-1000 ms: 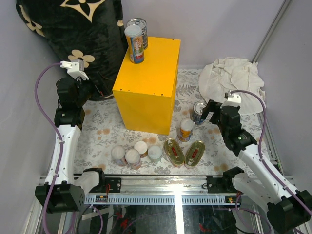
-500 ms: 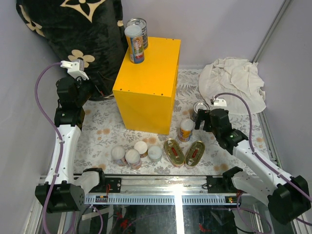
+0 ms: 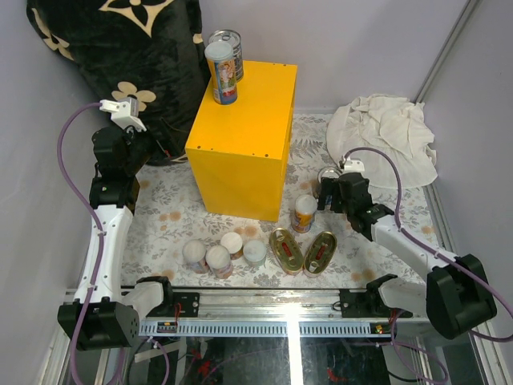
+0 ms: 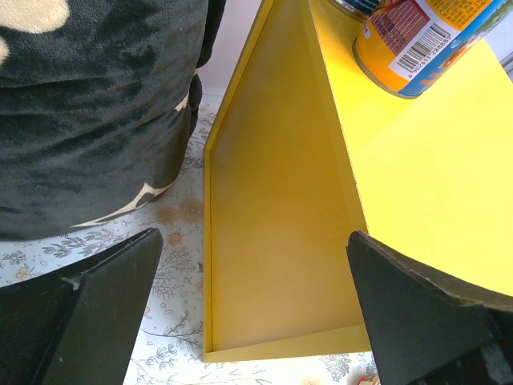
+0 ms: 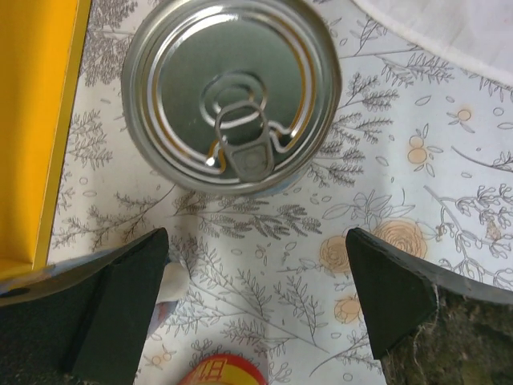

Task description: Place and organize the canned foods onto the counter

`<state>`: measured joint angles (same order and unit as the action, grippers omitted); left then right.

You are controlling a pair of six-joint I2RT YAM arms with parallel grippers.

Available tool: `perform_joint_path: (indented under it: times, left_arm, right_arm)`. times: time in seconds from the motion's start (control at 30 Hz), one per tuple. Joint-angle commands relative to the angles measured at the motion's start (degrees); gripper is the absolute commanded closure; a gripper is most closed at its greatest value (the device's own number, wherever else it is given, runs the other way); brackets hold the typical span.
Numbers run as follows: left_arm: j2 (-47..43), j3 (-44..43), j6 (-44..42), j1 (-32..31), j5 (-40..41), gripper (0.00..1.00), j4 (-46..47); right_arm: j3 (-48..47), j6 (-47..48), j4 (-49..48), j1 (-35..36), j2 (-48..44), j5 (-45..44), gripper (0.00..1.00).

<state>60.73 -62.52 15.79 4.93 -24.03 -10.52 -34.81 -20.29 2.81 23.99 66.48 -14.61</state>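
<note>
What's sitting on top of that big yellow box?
Two cans, at the far left corner of the yellow box: a tall orange-labelled can in front, and a silver-topped can behind, its label partly covered by the front one.

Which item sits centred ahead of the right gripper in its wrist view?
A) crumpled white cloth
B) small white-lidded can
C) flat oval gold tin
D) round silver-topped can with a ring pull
D: the round silver-topped can with a ring pull stands on the floral mat beyond the open right gripper.
</note>
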Motion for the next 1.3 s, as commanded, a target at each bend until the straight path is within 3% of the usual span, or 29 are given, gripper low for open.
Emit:
perform_joint_path:
  times: [0.0, 0.1, 0.33, 0.53, 0.77, 1.13, 1.27]
  left_arm:
    - [-0.5, 0.5, 0.0, -0.1, -0.9, 0.0, 2.4]
    - [-0.6, 0.5, -0.1, -0.1, -0.9, 0.0, 2.4]
    - [-0.5, 0.5, -0.4, -0.4, -0.4, 0.0, 2.3]
    - [1.1, 0.1, -0.4, -1.1, -0.7, 0.0, 2.4]
    - [1.8, -0.1, -0.5, -1.4, -0.4, 0.0, 2.5]
    - [3.3, -0.1, 0.0, -1.3, -1.4, 0.0, 2.6]
    - [3.9, 0.0, 0.3, -1.4, -2.0, 0.0, 2.6]
  right_arm:
    - [-1.6, 2.0, -8.2, -2.4, 2.1, 1.8, 0.01]
    - [-2.0, 2.9, -12.1, -3.7, 4.6, 3.1, 0.01]
    - [-4.7, 2.9, -18.6, -11.3, 11.6, 15.7, 0.0]
    - [-3.9, 4.6, -27.7, -11.6, 14.1, 16.4, 0.0]
    - [-2.1, 8.1, -37.8, -11.6, 16.4, 14.4, 0.0]
    - [-3.0, 10.6, -42.6, -10.7, 20.8, 9.8, 0.0]
    - [-3.3, 15.7, -45.0, -7.7, 22.2, 5.0, 0.0]
